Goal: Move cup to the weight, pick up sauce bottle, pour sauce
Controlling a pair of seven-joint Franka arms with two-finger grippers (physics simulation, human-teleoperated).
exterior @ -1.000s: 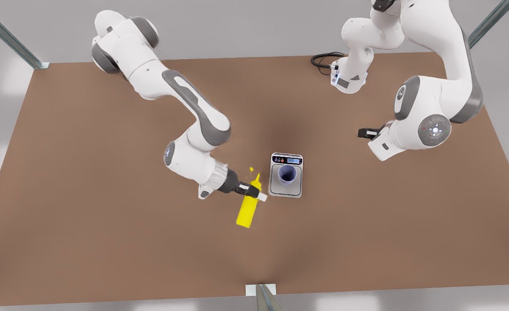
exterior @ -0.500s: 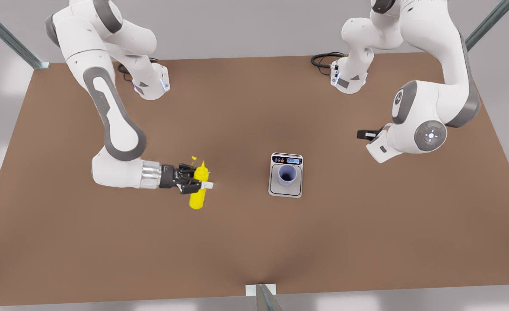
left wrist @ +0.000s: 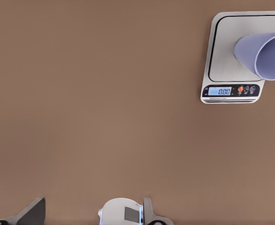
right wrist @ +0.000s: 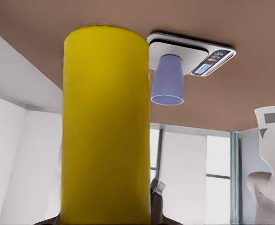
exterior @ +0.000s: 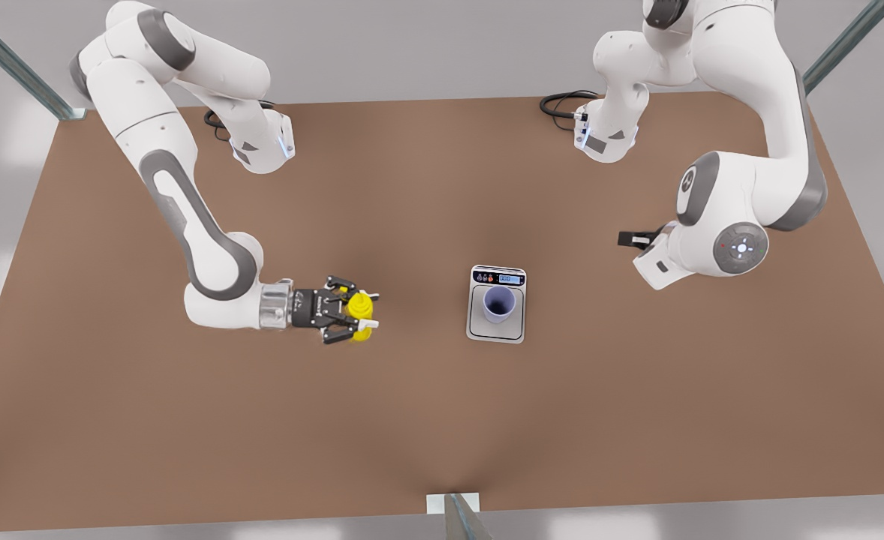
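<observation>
The yellow sauce bottle (exterior: pixel 360 306) stands roughly upright above the table at the front view's left of centre, seen from its top. My right gripper (exterior: pixel 355 309) is shut on it from the side. Close up in the right wrist view, the sauce bottle (right wrist: pixel 104 131) has one finger (right wrist: pixel 157 199) beside it. The lavender cup (exterior: pixel 499 302) stands on the weight (exterior: pixel 496 330), a silver-grey scale at the table's middle. My left gripper (exterior: pixel 632 238) hangs open at the front view's right, away from the weight. In the left wrist view the cup (left wrist: pixel 264 55) rests on the weight (left wrist: pixel 224 51).
Both arm bases stand at the table's far edge, with a black cable (exterior: pixel 560 105) coiled by the one on the front view's right. A metal post (exterior: pixel 455 514) rises at the near edge. Bare brown tabletop (exterior: pixel 427 420) lies around the weight.
My right gripper has carried the sauce bottle from beside the weight toward the front view's left, turning it from tilted to upright. The left arm shifted only slightly.
</observation>
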